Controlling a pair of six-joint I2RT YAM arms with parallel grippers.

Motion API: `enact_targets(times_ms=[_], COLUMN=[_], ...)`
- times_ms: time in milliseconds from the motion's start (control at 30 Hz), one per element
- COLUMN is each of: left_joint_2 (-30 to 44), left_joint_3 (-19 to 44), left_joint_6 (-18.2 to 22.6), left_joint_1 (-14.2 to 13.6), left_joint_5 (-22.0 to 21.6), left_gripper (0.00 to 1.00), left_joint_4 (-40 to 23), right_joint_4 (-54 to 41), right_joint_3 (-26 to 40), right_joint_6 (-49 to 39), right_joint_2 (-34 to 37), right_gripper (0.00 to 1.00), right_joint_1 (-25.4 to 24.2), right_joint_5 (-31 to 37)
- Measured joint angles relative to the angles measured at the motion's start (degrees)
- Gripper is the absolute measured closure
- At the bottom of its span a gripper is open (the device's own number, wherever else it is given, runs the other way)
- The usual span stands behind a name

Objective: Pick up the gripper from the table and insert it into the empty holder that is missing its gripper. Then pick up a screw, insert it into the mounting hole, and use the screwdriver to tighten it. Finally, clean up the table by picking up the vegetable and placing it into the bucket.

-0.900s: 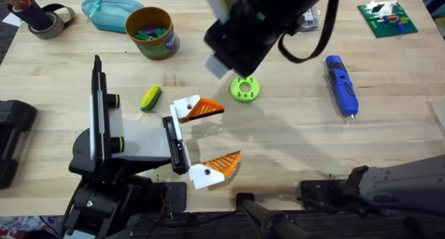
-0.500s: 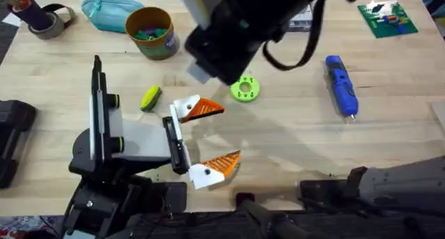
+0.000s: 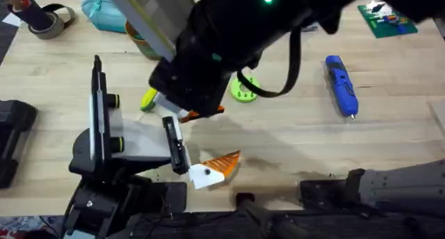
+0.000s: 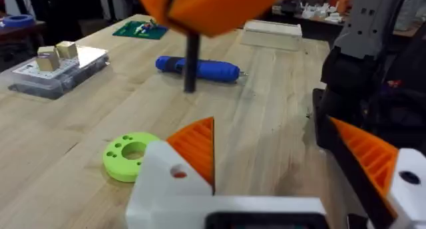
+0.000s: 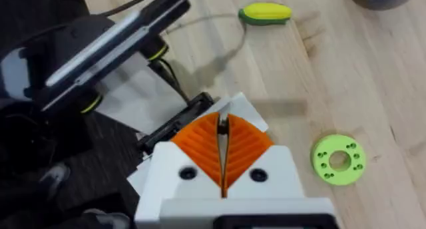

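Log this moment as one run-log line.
right gripper: shut, over holder front | left gripper: open | vegetable: on table | screwdriver: on table

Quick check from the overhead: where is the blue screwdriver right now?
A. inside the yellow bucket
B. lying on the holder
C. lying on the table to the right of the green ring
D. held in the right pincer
C: the screwdriver lies flat on the table, well right of the green ring, with no pincer on it.

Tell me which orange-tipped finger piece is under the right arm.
The finger piece beside the vegetable; the other finger piece lies uncovered near the table's front edge.
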Motion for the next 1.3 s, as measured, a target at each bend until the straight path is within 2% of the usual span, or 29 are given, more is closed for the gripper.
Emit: enact_targets(times_ms=[300,833,1300], left_joint_2=[0.0,0.0,0.0], left_joint_3=[0.0,0.0,0.0], left_joint_6=[0.0,0.0,0.0], left_joint_1=[0.0,0.0,0.0], left_joint_5=[0.0,0.0,0.0], left_gripper=[0.01,0.01,0.01], left_joint_4=[0.0,0.0,0.0], right_joint_4=[-3.25,-3.02,1.15], right_joint_3=[0.0,-0.02,-5.34], right_joint_6=[-2.76,-5.29,-5.51], right_joint_2=[1.06,1.16,1.17], right_gripper=[0.989,0.989,0.989], right_joint_1=[0.67,0.43,-1.78], right_joint_5=[0.03,1.32,1.32])
